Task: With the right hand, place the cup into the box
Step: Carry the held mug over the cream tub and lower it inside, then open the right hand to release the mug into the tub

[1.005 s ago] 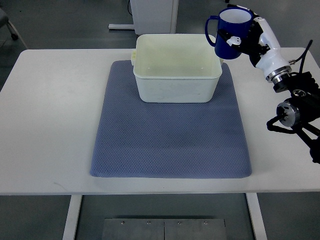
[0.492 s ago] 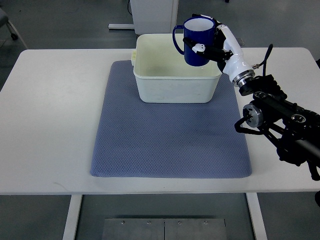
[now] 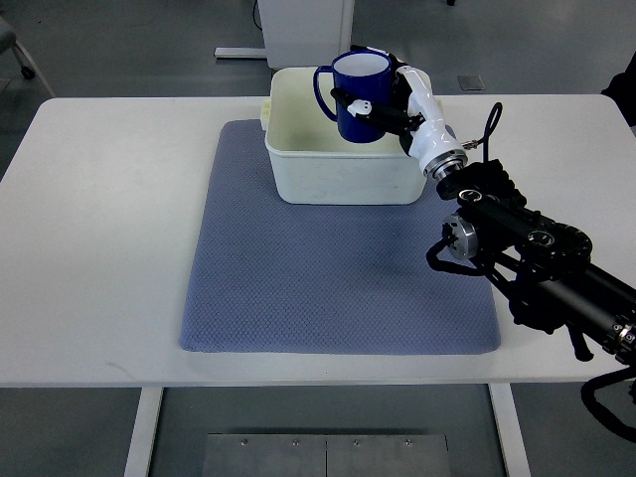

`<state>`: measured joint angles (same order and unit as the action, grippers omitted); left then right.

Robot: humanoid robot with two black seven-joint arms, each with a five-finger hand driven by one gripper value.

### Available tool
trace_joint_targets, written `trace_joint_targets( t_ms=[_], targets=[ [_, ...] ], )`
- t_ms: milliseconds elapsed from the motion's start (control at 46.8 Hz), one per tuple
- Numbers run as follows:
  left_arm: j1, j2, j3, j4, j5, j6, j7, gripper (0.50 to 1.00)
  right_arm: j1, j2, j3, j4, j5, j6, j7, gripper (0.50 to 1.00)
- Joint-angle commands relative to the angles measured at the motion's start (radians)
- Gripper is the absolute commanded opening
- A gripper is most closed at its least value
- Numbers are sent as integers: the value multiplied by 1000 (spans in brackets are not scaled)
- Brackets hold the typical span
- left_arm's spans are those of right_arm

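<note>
Cup (image 3: 358,91) | upright, over box (image 3: 343,174) | right hand (image 3: 397,99) fingers gripping | print unreadable

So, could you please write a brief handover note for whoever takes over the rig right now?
Right hand: shut on the blue cup, holding it upright above the inside of the white box.
Left hand: not in view.
The box stands at the far end of the grey mat on the table.
Done: cup picked up and brought over the box.
Left: lower the cup into the box, open the fingers, withdraw the arm.
</note>
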<state>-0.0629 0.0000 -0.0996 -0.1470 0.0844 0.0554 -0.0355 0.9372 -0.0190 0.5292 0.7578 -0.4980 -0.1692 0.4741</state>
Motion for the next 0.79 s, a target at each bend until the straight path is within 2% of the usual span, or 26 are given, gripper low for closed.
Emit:
trace_joint_targets(
  t_ms=[0, 535, 556, 642, 770],
  targets=[
    [0, 0, 0, 1, 0, 0, 0, 1000, 0, 5, -1, -6, 1, -3, 0, 500],
    [0, 0, 0, 0, 0, 0, 0, 1000, 8, 7, 6, -23, 6, -9, 1, 500],
    [0, 0, 0, 0, 2, 0, 0, 1000, 8, 7, 6, -23, 7, -12, 3, 533],
    [0, 0, 0, 0, 0, 0, 0, 1000, 6, 7, 6, -23, 10, -16, 3, 581],
    [0, 0, 0, 1, 0, 0, 0, 1000, 6, 8, 6, -25, 12, -16, 6, 688]
  ],
)
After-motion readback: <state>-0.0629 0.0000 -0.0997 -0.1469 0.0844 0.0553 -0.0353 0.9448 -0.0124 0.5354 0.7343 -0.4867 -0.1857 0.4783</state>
